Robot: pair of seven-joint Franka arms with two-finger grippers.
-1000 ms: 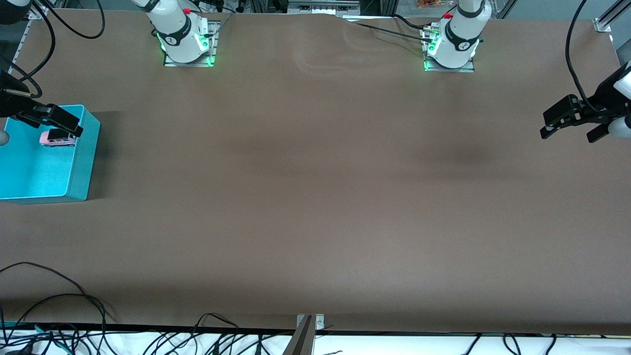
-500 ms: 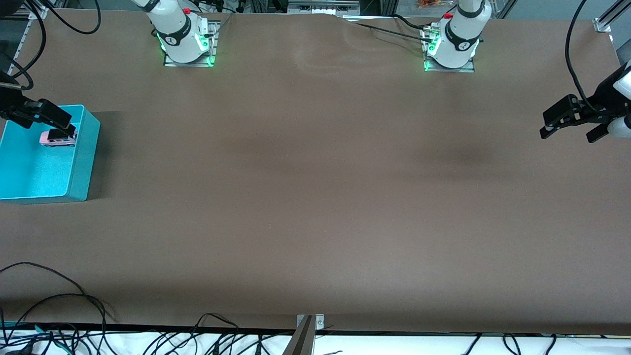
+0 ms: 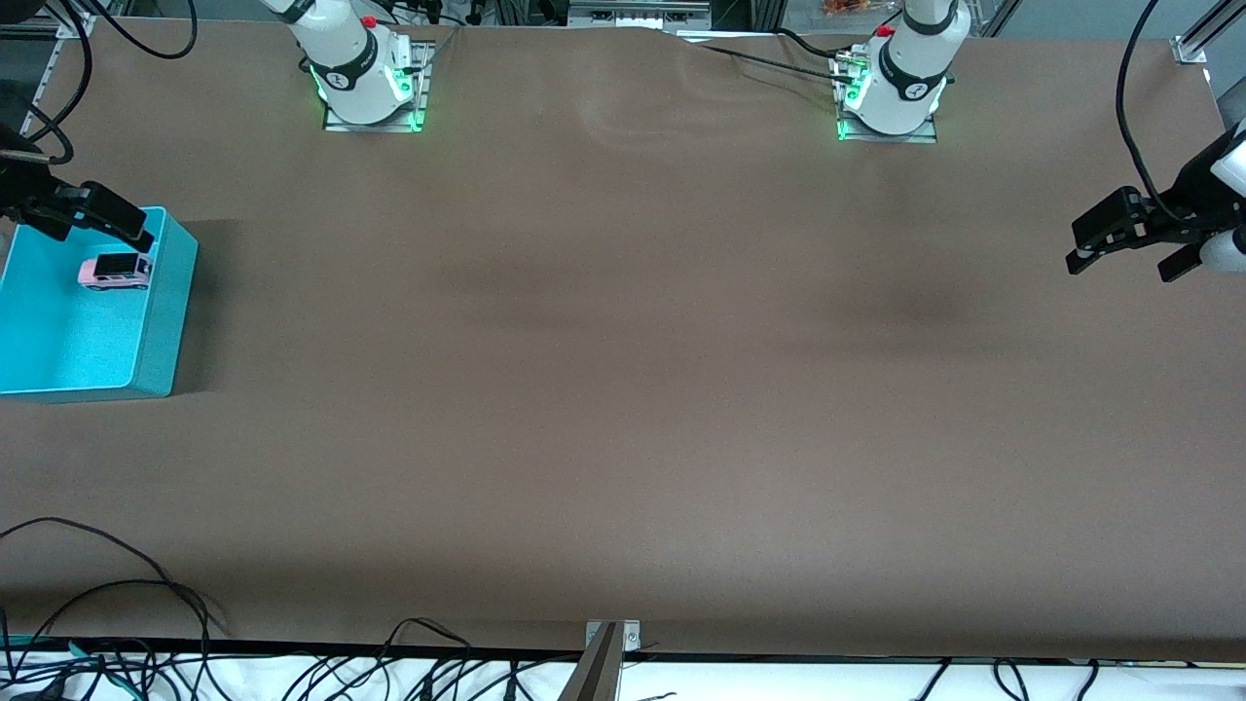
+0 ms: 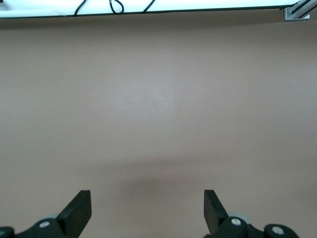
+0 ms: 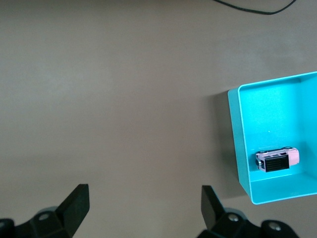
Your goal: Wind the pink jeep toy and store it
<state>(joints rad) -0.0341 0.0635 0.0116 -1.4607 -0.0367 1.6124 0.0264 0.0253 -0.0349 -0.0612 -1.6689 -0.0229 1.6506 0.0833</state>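
On the brown table (image 3: 623, 389), I parked both grippers spread and empty, the right gripper (image 3: 102, 219) over the turquoise plastic bin (image 3: 165, 321) since the tiny boxy pink jeep toy (image 3: 115, 271) sat stored inside, the left gripper (image 3: 1134, 239) waiting at its own end.

**Table and what sits on it**

I see a brown table (image 3: 623, 389) with one turquoise bin (image 3: 161, 331) resting on it at the right arm's end. Both arm bases stand farther from the front camera than the bin.

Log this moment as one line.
jeep: in bin | right claw: open, over bin edge | left claw: open, waiting
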